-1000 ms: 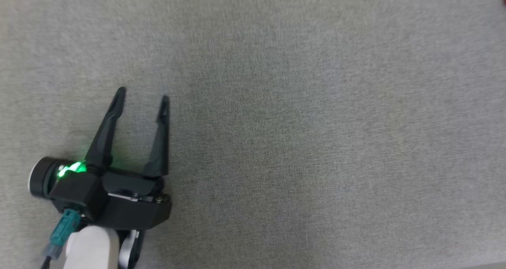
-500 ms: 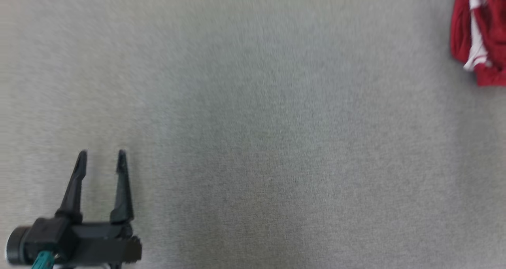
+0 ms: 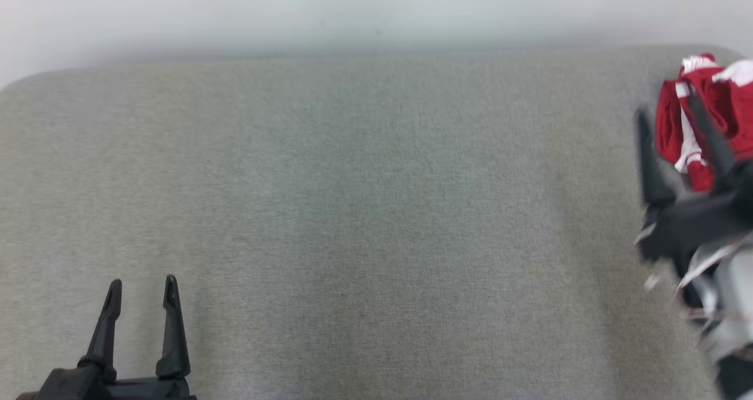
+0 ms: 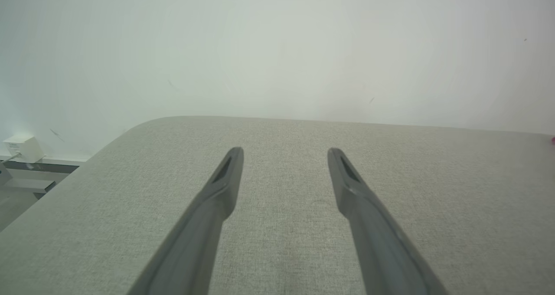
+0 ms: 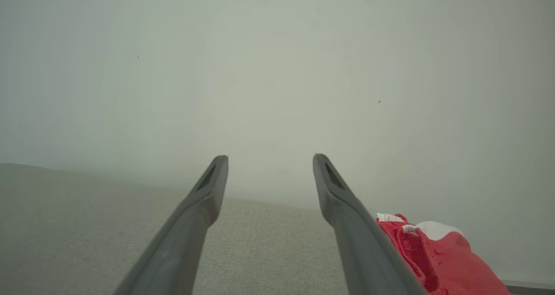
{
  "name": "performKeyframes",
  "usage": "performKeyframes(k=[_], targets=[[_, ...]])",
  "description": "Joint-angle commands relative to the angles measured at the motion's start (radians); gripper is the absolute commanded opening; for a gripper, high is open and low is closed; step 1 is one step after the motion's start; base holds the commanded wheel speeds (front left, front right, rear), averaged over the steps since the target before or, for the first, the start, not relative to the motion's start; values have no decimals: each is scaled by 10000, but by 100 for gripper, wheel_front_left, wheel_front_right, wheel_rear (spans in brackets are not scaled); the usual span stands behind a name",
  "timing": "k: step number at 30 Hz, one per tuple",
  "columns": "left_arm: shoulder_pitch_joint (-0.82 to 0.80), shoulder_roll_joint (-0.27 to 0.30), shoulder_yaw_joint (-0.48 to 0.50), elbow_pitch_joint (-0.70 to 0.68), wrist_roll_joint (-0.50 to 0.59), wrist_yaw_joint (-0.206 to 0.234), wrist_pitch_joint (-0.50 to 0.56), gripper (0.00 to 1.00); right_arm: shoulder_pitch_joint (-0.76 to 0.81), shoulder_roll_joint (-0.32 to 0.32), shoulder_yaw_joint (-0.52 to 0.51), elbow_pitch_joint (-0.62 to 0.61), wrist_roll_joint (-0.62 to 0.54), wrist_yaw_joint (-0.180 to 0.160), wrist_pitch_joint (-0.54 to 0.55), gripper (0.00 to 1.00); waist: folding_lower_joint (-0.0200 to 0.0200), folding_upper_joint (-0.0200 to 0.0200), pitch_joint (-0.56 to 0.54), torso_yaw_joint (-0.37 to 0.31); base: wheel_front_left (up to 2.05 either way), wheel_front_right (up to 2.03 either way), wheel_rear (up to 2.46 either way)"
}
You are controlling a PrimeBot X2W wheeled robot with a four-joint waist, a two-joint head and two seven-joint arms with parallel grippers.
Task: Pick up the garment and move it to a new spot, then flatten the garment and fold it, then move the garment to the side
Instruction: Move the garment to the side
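The garment is red and white and lies in a bunch on the desk. It sits right by the tips of the right hand, mostly out past its right finger. In the head view that finger crosses in front of the cloth. In the right wrist view the garment peeks out from behind the same finger. I cannot tell if they touch.

The right hand is spread wide and holds nothing. It looks blurry in the head view.

The left hand is well apart from the garment. The left hand is spread too, with only grey desk between its fingers. A pale wall stands past the desk.
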Motion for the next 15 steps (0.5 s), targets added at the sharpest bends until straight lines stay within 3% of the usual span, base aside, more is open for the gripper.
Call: performKeyframes(k=[1, 15], targets=[[194, -29, 28, 25, -2, 21, 3, 100, 737, 318, -97, -393, -120, -30, -53, 100, 2, 0, -444, 284, 0, 0, 0], [780, -54, 6, 236, -55, 11, 3, 100, 4657, 1934, -654, -2763, -346, -28, 350, 100, 2, 0, -1231, 126, 0, 0, 0]])
